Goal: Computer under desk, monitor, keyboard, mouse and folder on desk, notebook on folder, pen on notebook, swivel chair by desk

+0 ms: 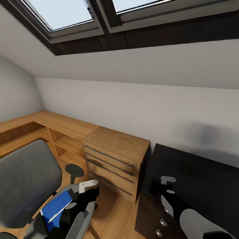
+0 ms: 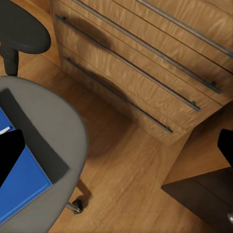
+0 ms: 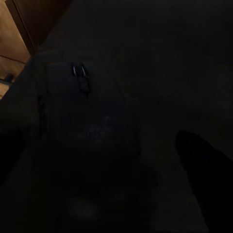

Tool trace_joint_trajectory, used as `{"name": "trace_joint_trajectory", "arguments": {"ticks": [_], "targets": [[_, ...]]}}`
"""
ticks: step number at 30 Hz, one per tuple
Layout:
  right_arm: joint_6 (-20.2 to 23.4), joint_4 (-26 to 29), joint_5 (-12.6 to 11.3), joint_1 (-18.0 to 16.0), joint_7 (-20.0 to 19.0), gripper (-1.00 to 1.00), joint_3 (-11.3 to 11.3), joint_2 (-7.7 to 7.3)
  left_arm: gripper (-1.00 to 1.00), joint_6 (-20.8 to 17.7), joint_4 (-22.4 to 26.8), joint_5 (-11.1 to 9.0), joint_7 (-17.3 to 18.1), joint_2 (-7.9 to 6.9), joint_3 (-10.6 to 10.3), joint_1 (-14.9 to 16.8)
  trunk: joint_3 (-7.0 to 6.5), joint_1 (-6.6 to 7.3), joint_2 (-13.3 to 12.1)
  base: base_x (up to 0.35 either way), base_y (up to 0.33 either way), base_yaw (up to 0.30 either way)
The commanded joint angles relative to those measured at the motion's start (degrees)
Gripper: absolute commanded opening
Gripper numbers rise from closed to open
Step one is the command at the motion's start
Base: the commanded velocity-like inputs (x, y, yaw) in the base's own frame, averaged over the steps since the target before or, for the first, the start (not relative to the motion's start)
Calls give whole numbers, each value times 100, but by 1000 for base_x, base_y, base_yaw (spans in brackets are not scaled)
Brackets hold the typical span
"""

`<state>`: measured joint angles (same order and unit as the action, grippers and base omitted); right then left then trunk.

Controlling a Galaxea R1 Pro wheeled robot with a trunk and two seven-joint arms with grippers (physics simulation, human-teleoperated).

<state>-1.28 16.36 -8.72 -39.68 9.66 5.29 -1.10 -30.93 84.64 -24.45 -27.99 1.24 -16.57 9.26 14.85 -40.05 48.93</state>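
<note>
folder on swivel chair, desk beside

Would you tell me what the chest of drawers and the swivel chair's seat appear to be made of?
Chest of drawers: light wood or veneer, visible grain, slim dark metal-looking bar handles. Swivel chair seat: grey, matte, probably upholstery fabric; the render leaves weave unclear.

Folder on swivel chair, left of desk

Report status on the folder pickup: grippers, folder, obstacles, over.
Left gripper open, above the swivel chair. Right gripper over the black desk, state unclear. Blue folder flat on the seat, pale pen on top. Wooden chest of drawers between chair and desk.
</note>
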Motion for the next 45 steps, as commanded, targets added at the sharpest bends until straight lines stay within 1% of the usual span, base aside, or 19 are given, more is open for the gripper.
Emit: {"name": "trace_joint_trajectory", "arguments": {"ticks": [1, 3, 7, 14, 22, 23, 26, 27, 29, 30, 32, 34, 35, 36, 37, 40, 42, 44, 45], "targets": [[-13, -1, -60, -4, 27, 100, 49, -4, 100, -10, 7, -60, -57, -1, -9, 5, 8, -1, 6, 0, 0, 0], [-13, -1, -60, -4, 27, 100, 50, -4, 100, -10, 10, -60, -57, -1, -10, 5, 8, -1, 6, 0, 0, 0], [-19, -1, -60, -4, 25, 100, 51, -6, 100, -10, 15, -60, -57, -1, -27, 5, -64, 87, -154, 0, 0, 0], [-27, 12, -60, -4, 18, 100, 51, -7, 100, -10, 17, -60, -57, -9, -178, 5, -190, 241, -435, 0, 0, 0], [-28, 125, -78, -4, 17, 100, 29, -21, 100, -10, 17, -60, -60, -10, -189, 5, -333, 416, -756, 0, 0, 0], [-20, 178, -85, -4, 19, 100, 25, -25, 100, -10, 17, -60, -61, -10, -189, 5, -351, 438, -796, 0, 0, 0], [64, 625, -108, 0, 31, 100, 14, -33, 100, -2, 17, -48, -70, -7, -194, 5, -405, 504, -916, 0, 0, 0], [204, 985, -123, 15, 36, 100, 11, -32, 100, 1, 17, -43, -75, -5, -198, 5, -423, 526, -957, 0, 0, 0], [439, 1453, -145, 80, 42, 100, 10, -31, 100, 4, 17, -40, -78, -5, -201, 5, -459, 570, -1037, 0, 0, 0], [744, 2025, -166, 246, 51, 100, 9, -28, 100, 5, 17, -38, -80, -5, -203, 5, -477, 592, -1077, 0, 0, 0], [1084, 2686, -187, 524, 60, 100, 8, -26, 100, 3, 17, -36, -81, -7, -204, 5, -477, 592, -1077, 0, 0, 0], [1641, 4081, -216, 1239, 71, 100, 6, -15, 100, -3, 14, -39, -83, -12, -202, 5, -477, 592, -1077, 0, 0, 0], [1932, 5114, -232, 1873, 98, 100, 18, 7, 100, -11, -5, -46, -83, -17, -202, 5, -477, 592, -1077, 0, 0, 0], [2043, 5365, -246, 2039, 127, 100, 28, 22, 100, -19, -17, -48, -83, -17, -208, 5, -477, 592, -1077, 0, 0, 0], [2094, 5443, -258, 2098, 142, 100, 33, 40, 100, -26, -26, -49, -83, -18, -215, 5, -477, 592, -1077, 0, 0, 0], [2233, 5551, -323, 2289, 213, 100, 30, 255, 100, -59, -249, -51, -78, -20, -343, 5, -477, 592, -1077, 0, 0, 0], [2236, 5548, -336, 2342, 219, 100, 28, 304, 100, -52, -373, -54, -75, -23, -373, 5, -477, 592, -1077, 0, 0, 0], [2169, 5506, -348, 2473, 227, 100, 32, 355, 100, -21, -637, -55, -79, -29, -399, 5, -477, 592, -1077, -4, 0, 0], [2068, 5435, -352, 2590, 231, 100, 39, 375, 100, -3, -871, -52, -84, -29, -408, 5, -477, 592, -1077, -52, 0, 0]]}}
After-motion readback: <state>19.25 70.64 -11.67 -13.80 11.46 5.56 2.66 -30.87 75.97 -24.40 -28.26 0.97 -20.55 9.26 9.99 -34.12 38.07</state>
